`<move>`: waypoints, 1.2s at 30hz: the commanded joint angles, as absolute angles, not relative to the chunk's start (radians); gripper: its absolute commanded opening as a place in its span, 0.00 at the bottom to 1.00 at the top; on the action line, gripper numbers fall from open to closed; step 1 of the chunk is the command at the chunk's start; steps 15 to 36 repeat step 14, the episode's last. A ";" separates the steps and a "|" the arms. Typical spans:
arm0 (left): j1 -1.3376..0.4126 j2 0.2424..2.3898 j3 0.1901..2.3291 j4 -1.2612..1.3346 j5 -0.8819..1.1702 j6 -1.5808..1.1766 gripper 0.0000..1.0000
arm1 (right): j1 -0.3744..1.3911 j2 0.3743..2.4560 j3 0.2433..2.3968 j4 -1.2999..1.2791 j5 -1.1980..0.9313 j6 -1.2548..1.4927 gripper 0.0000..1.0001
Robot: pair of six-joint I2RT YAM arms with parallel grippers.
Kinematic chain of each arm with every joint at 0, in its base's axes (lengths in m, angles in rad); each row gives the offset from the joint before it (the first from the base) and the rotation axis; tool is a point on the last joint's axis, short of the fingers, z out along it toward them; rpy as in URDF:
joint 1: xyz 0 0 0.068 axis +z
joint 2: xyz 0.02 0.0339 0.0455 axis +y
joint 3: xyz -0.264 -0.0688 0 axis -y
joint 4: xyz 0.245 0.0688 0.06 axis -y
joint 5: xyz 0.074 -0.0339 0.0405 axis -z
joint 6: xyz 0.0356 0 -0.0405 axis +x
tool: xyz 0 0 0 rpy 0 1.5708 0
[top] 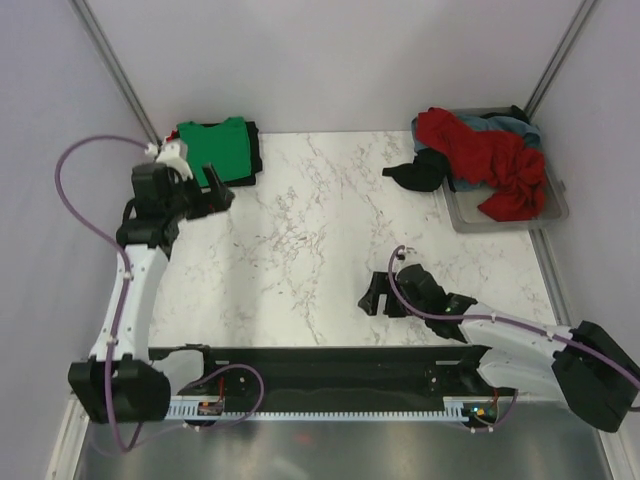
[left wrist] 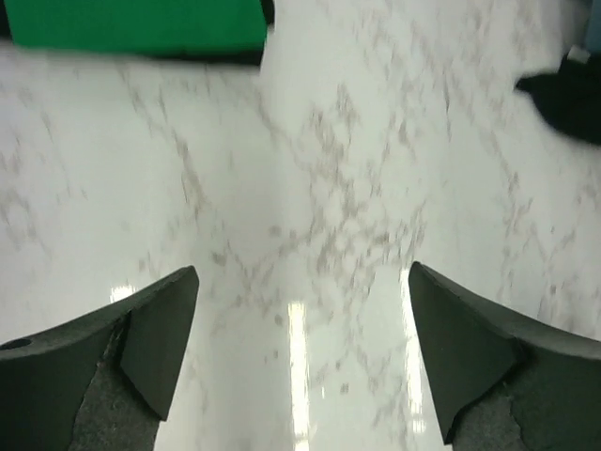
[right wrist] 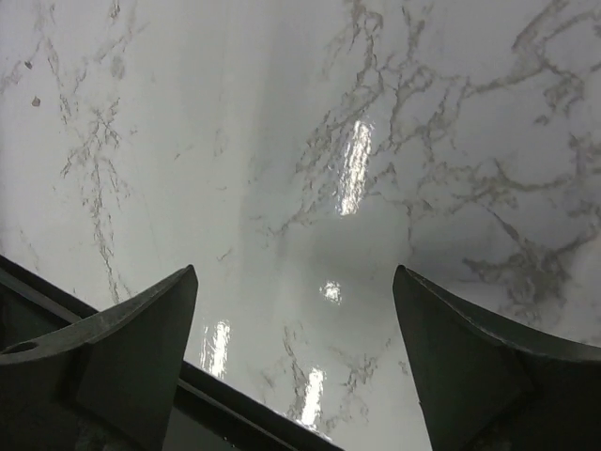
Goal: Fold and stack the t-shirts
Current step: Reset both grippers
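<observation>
The folded bright green cloth t-shirt [top: 213, 145] is one plain colour, with no pattern. A black cloth edge [top: 253, 160] shows under it. In the clear plastic tray [top: 505, 222], which looks grey, the crumpled red cloth t-shirt [top: 495, 160] is plain too. Behind it is the grey-blue cloth t-shirt [top: 500, 124]. The loose black cloth t-shirt [top: 418, 176] is dark all over. The flat table top [top: 300, 240] is white with thin grey and brown lines, like marble. The left robot arm [top: 135, 300] is white with black parts.

We hold the left arm [top: 135, 290] upright, wrist bent forward, with the left gripper [top: 216, 196] spread wide and empty. Our right arm [top: 510, 335] lies low, stretched leftward, with the right gripper [top: 376, 296] likewise wide and empty.
</observation>
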State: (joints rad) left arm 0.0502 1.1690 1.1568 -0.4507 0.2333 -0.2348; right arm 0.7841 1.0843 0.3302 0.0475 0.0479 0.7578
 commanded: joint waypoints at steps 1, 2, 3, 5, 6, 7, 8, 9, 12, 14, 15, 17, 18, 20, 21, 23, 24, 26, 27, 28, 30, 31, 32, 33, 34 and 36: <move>0.052 1.016 0.973 -0.590 0.281 -0.259 1.00 | 0.798 0.976 0.402 -0.184 0.101 0.787 0.93; 0.052 0.976 0.897 -0.604 0.291 -0.255 1.00 | 0.798 0.950 0.417 -0.205 0.107 0.790 0.94; 0.054 0.929 0.861 -0.615 0.293 -0.264 1.00 | 0.799 0.902 0.434 -0.244 0.110 0.793 0.95; 0.022 0.786 0.789 -0.617 0.197 -0.317 1.00 | 0.801 0.859 0.492 -0.285 0.120 0.793 0.97; -0.027 0.735 0.775 -0.608 0.180 -0.322 1.00 | 0.802 0.824 0.514 -0.334 0.135 0.795 0.98; -0.031 0.653 0.766 -0.594 0.178 -0.325 1.00 | 0.802 0.809 0.556 -0.356 0.144 0.792 0.98; -0.031 0.620 0.750 -0.588 0.195 -0.330 1.00 | 0.802 0.795 0.577 -0.379 0.150 0.790 0.98; -0.035 0.600 0.743 -0.586 0.193 -0.328 1.00 | 0.804 0.770 0.598 -0.426 0.173 0.790 0.98; -0.078 0.595 0.727 -0.584 0.147 -0.341 1.00 | 0.802 0.750 0.678 -0.513 0.208 0.769 0.98; -0.084 0.610 0.729 -0.584 0.143 -0.336 1.00 | 0.804 0.759 0.751 -0.566 0.273 0.749 0.98; -0.084 0.610 0.729 -0.584 0.143 -0.336 1.00 | 0.804 0.759 0.751 -0.566 0.273 0.749 0.98; -0.084 0.610 0.729 -0.584 0.143 -0.336 1.00 | 0.804 0.759 0.751 -0.566 0.273 0.749 0.98; -0.084 0.610 0.729 -0.584 0.143 -0.336 1.00 | 0.804 0.759 0.751 -0.566 0.273 0.749 0.98; -0.084 0.610 0.729 -0.584 0.143 -0.336 1.00 | 0.804 0.759 0.751 -0.566 0.273 0.749 0.98; -0.084 0.610 0.729 -0.584 0.143 -0.336 1.00 | 0.804 0.759 0.751 -0.566 0.273 0.749 0.98; -0.084 0.610 0.729 -0.584 0.143 -0.336 1.00 | 0.804 0.759 0.751 -0.566 0.273 0.749 0.98; -0.084 0.610 0.729 -0.584 0.143 -0.336 1.00 | 0.804 0.759 0.751 -0.566 0.273 0.749 0.98; -0.084 0.610 0.729 -0.584 0.143 -0.336 1.00 | 0.804 0.759 0.751 -0.566 0.273 0.749 0.98; -0.084 0.610 0.729 -0.584 0.143 -0.336 1.00 | 0.804 0.759 0.751 -0.566 0.273 0.749 0.98; -0.084 0.610 0.729 -0.584 0.143 -0.336 1.00 | 0.804 0.759 0.751 -0.566 0.273 0.749 0.98; -0.084 0.610 0.729 -0.584 0.143 -0.336 1.00 | 0.804 0.759 0.751 -0.566 0.273 0.749 0.98; -0.084 0.610 0.729 -0.584 0.143 -0.336 1.00 | 0.804 0.759 0.751 -0.566 0.273 0.749 0.98; -0.084 0.610 0.729 -0.584 0.143 -0.336 1.00 | 0.804 0.759 0.751 -0.566 0.273 0.749 0.98; -0.084 0.610 0.729 -0.584 0.143 -0.336 1.00 | 0.804 0.759 0.751 -0.566 0.273 0.749 0.98; -0.084 0.610 0.729 -0.584 0.143 -0.336 1.00 | 0.804 0.759 0.751 -0.566 0.273 0.749 0.98; -0.084 0.610 0.729 -0.584 0.143 -0.336 1.00 | 0.804 0.759 0.751 -0.566 0.273 0.749 0.98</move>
